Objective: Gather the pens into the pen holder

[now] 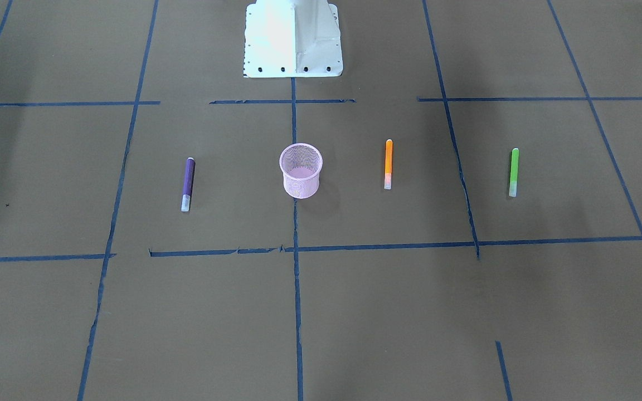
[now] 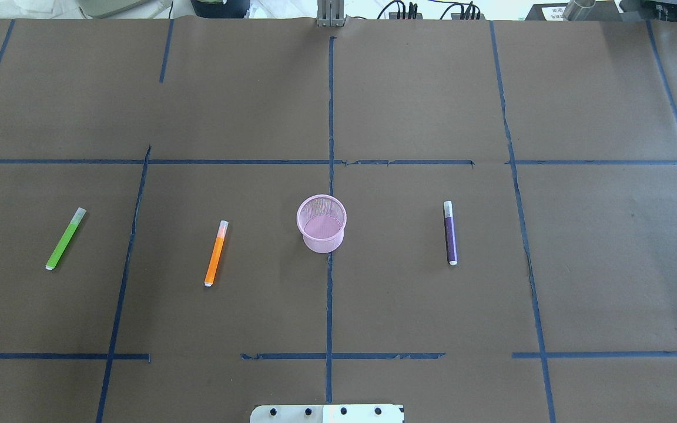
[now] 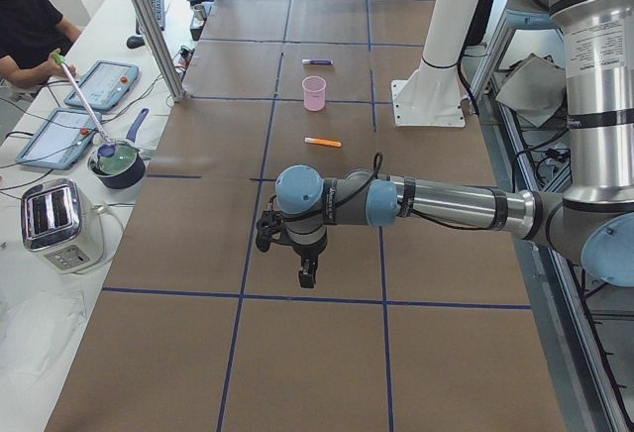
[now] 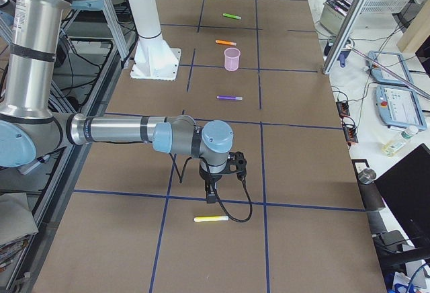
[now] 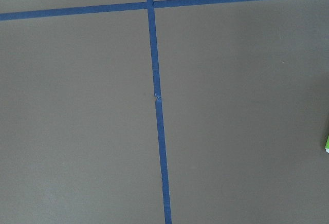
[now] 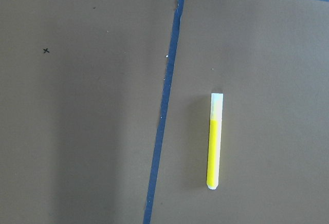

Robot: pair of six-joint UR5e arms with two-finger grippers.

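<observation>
The left gripper hangs over the table. I cannot tell how far its jaws are open, but it holds nothing. The green pen lies close beside it. The orange pen, the upright pink cup and the purple pen lie farther beyond. The right gripper, its opening equally unclear but also empty, hangs near a yellow pen.

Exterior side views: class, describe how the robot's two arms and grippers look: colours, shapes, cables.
The left arm and right arm are round silver-grey tubes joined by rounded pale-blue caps, with black bands. The left gripper and right gripper are small and black. A thin black cable loops by each wrist.
</observation>
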